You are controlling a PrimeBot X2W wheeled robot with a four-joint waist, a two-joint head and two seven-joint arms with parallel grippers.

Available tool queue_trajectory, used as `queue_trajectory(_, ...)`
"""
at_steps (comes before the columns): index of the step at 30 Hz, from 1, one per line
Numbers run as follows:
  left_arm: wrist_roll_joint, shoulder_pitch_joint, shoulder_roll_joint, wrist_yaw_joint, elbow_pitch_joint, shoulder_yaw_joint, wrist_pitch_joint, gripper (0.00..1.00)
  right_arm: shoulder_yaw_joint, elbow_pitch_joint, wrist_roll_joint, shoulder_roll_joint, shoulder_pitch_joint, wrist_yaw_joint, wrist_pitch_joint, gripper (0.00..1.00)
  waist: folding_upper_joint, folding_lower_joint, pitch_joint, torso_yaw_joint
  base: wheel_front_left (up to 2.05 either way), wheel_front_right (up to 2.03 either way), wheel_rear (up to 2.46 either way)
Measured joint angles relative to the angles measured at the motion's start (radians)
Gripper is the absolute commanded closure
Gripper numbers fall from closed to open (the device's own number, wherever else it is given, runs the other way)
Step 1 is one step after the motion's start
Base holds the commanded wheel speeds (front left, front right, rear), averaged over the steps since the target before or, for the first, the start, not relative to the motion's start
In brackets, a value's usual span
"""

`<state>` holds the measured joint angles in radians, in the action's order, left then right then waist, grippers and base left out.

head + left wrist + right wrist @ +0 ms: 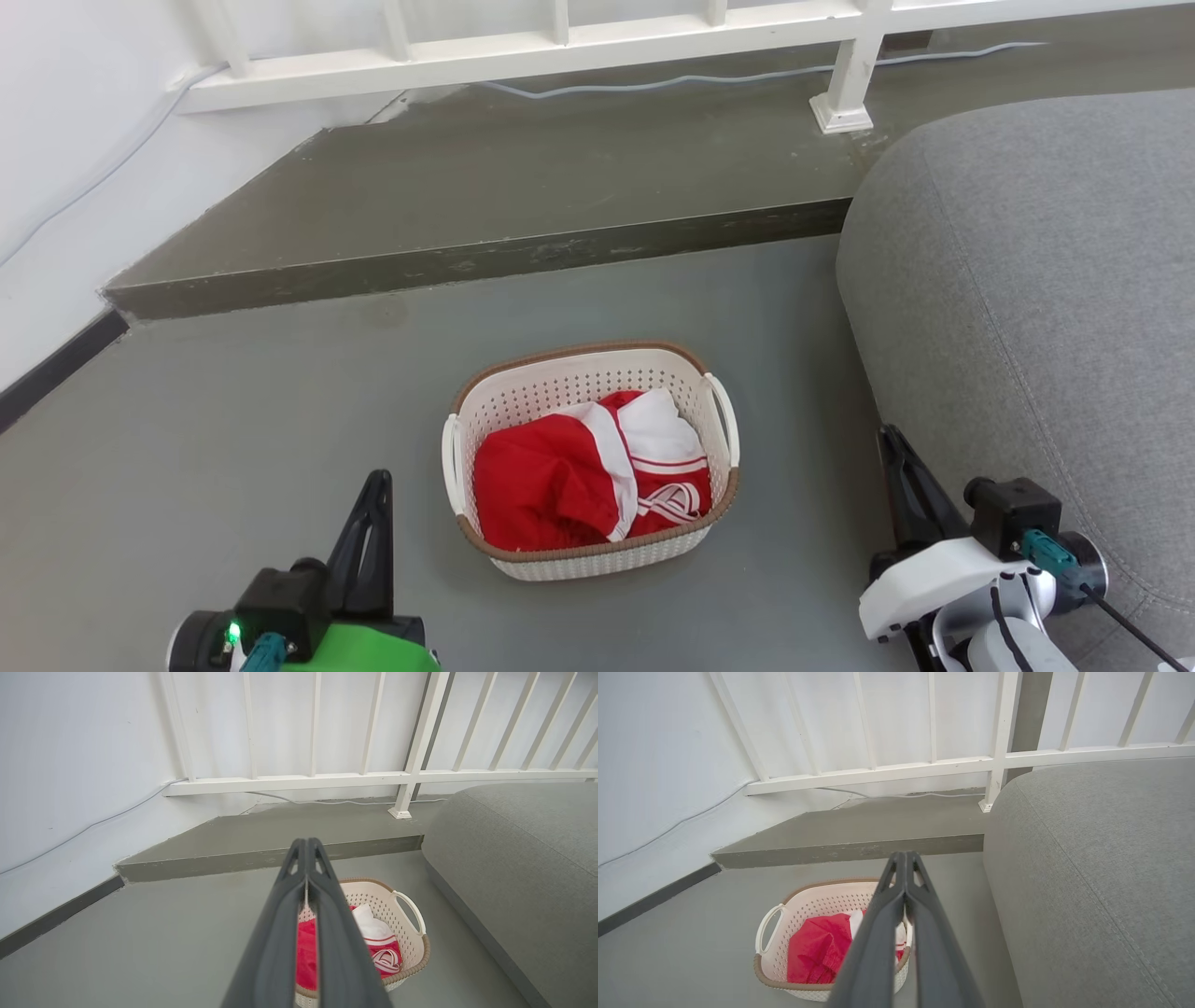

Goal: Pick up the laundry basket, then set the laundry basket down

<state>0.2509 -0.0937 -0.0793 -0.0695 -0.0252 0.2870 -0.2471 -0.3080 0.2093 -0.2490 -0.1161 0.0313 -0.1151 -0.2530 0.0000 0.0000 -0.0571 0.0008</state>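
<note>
The laundry basket (571,384) (404,933) (808,903) is cream-white and perforated, with a brown woven-look rim and two white side handles. It rests on the grey floor with red and white clothes inside. My left gripper (376,481) (306,845) is shut, empty, and hangs to the basket's left, apart from it. On the basket's right, near the sofa, my right gripper (887,437) (904,857) is also shut and holds nothing. Both sets of fingers point toward the far wall.
A grey sofa (1036,308) fills the right side, close to my right arm. A raised grey step (485,252) runs across behind the basket, topped by a white railing (560,42) and a cable. A white wall with a dark skirting board (56,364) lies left.
</note>
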Motion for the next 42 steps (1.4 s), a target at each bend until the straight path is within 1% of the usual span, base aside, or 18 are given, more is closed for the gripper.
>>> queue_trajectory(7, 0.072, -0.023, 0.001, 0.009, 0.018, 0.005, 0.000, 1.00, 0.001, -0.018, -0.071, 0.006, 0.017, 0.012, 0.000, 1.00, 0.0000, 0.0000, 0.004, 0.000, 0.00, 0.00, 0.00)
queue_trajectory(8, 0.103, -0.024, 0.001, 0.013, 0.022, 0.005, 0.000, 1.00, 0.003, -0.024, -0.098, 0.007, 0.020, 0.017, 0.000, 1.00, 0.0000, 0.0000, 0.004, 0.000, 0.00, 0.00, 0.00)
queue_trajectory(10, 0.131, -0.024, 0.002, 0.017, 0.025, 0.002, 0.000, 1.00, 0.007, -0.030, -0.130, 0.008, 0.020, 0.018, 0.001, 1.00, 0.0000, 0.0000, 0.005, 0.000, 0.00, 0.00, 0.00)
queue_trajectory(16, 0.239, -0.024, 0.004, 0.018, 0.024, -0.029, 0.019, 1.00, 0.038, -0.033, -0.238, 0.014, 0.019, 0.033, 0.024, 1.00, 0.0000, 0.0000, 0.007, 0.000, 0.00, 0.00, 0.00)
queue_trajectory(30, 0.426, -0.020, 0.002, 0.030, 0.003, -0.068, 0.060, 1.00, 0.091, -0.034, -0.421, 0.017, 0.016, 0.045, 0.065, 1.00, 0.0000, 0.0000, 0.014, -0.001, 0.00, 0.00, 0.00)
queue_trajectory(32, 0.448, -0.020, 0.001, 0.035, 0.000, -0.073, 0.064, 1.00, 0.098, -0.034, -0.446, 0.016, 0.016, 0.054, 0.071, 1.00, 0.0000, 0.0000, 0.014, -0.001, 0.00, 0.00, 0.00)
queue_trajectory(35, 0.492, -0.018, -0.001, 0.035, -0.005, -0.082, 0.072, 1.00, 0.107, -0.033, -0.487, 0.015, 0.012, 0.055, 0.082, 1.00, 0.0000, 0.0000, 0.016, -0.001, 0.00, 0.00, 0.00)
queue_trajectory(42, 0.581, -0.004, -0.005, 0.047, -0.023, -0.096, 0.090, 1.00, 0.130, -0.032, -0.576, 0.013, 0.007, 0.071, 0.104, 1.00, 0.0000, 0.0000, 0.019, -0.001, 0.00, 0.00, 0.00)
